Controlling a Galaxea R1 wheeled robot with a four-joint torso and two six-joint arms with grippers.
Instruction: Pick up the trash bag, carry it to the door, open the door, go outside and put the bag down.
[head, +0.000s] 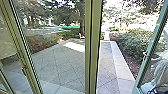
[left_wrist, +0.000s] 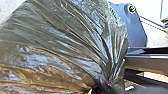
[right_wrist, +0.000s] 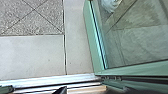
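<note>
The trash bag (left_wrist: 62, 45), dark and shiny with brownish patches, looms large in the left wrist view. Its film is drawn together into a narrow bunch, where my left gripper (left_wrist: 108, 88) is shut on it. In the head view the glass door (head: 148, 53), with a green frame, stands open on the right side of the doorway. The right wrist view looks down on the door's lower frame (right_wrist: 93, 40) and the threshold (right_wrist: 50, 79). A dark tip of my right gripper (right_wrist: 61, 90) shows inside of the threshold, apart from the door.
A green post (head: 92, 47) divides the opening from a glazed panel on the left. Paving (head: 106, 65) leads outside between the post and the open door, beside bushes (head: 132, 43). A pale, wrinkled shape shows in the door's glass.
</note>
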